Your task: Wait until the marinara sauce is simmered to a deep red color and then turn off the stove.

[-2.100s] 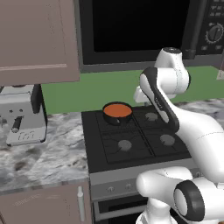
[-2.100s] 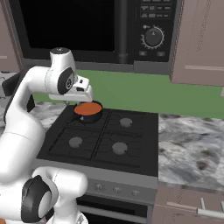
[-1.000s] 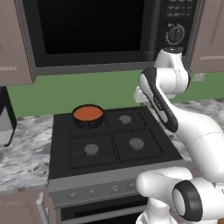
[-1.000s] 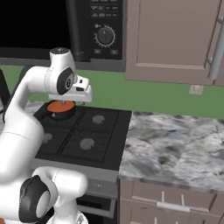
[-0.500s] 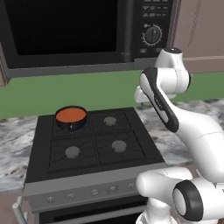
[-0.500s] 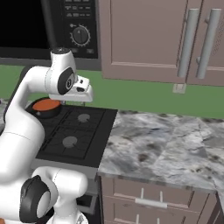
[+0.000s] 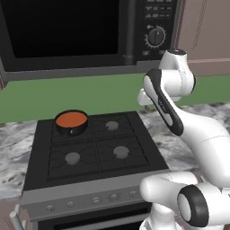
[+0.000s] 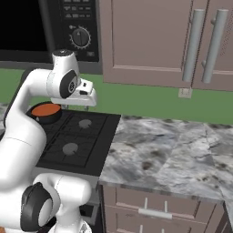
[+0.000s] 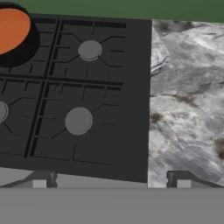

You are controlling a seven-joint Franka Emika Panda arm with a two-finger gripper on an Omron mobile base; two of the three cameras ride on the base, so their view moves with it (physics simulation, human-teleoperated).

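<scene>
The marinara sauce (image 7: 71,119) is a flat orange-red surface in a small black pot on the stove's back left burner. It also shows as the sauce (image 8: 45,109) in the right base view and the sauce (image 9: 11,28) at the hand view's top left. The stove (image 7: 103,148) is a black four-burner cooktop with a grey knob panel (image 7: 90,200) in front. My gripper (image 8: 81,103) hangs high over the stove's (image 8: 68,136) right side, pointing down. In the hand view the gripper (image 9: 111,181) is open and holds nothing, above the stove's (image 9: 100,87) front right edge.
A black microwave (image 7: 67,31) with a dial (image 7: 155,37) hangs over the stove. A marble counter (image 8: 168,150) runs to the right, with drawers below and brown wall cabinets (image 8: 150,41) with long handles above. A green wall lies behind.
The whole picture has shifted: the base has driven to the right, so the stove now sits further left in both base views. The arm keeps its pose and the gripper stays open.
</scene>
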